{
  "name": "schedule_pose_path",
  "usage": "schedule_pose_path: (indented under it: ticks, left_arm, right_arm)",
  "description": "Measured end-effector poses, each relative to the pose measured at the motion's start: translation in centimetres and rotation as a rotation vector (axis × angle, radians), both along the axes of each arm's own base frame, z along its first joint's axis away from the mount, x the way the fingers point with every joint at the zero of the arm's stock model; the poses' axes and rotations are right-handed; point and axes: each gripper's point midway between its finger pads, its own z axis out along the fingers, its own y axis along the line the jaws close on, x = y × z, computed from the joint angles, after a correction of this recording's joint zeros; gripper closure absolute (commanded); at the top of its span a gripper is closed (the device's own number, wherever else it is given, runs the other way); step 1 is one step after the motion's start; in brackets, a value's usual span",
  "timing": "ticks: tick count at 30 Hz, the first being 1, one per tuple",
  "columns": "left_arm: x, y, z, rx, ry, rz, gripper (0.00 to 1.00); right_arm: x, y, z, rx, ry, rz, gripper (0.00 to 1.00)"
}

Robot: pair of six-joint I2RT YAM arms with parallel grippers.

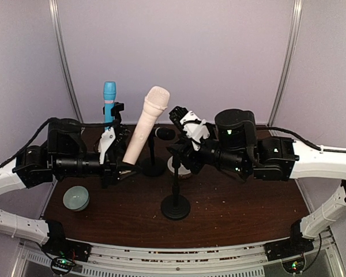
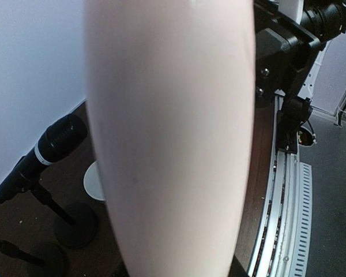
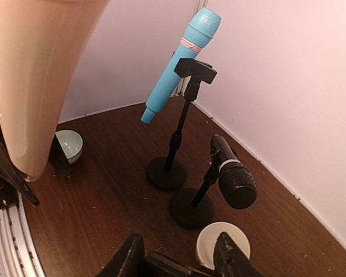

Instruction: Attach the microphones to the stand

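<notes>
My left gripper is shut on the lower end of the cream-pink microphone, which stands tilted right with its head up. The microphone fills the left wrist view and hides the fingers there. The light blue microphone sits clipped in the back left stand. The black microphone sits in the middle stand. My right gripper is at the top of the front stand. Its fingers are partly apart with a dark bar, seemingly the stand's clip, between them.
A teal bowl sits at the left of the brown table. A white bowl lies by the middle stand, under my right gripper. Pale walls close the back and sides. A metal rail runs along the near edge.
</notes>
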Motion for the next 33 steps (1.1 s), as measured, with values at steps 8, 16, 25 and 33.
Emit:
schedule_pose_path:
  ticks: [8,16,25,33]
  left_arm:
    - [0.0,0.6,-0.5,-0.013,-0.013,0.018,1.00]
    - [0.0,0.7,-0.4,-0.024,-0.011,0.022,1.00]
    - [0.0,0.6,-0.4,-0.036,-0.005,0.024,1.00]
    - [0.0,0.4,-0.1,-0.050,-0.008,0.023,1.00]
  right_arm:
    - [-1.0,1.2,0.1,-0.126,-0.086,-0.002,0.82]
    - [-2.0,1.9,-0.1,-0.276,-0.204,0.010,0.82]
    - [-2.9,2.2,-0.6,-0.488,-0.291,0.071,0.81]
    - [-3.2,1.7,-0.8,-0.555,-0.293,0.106,0.51]
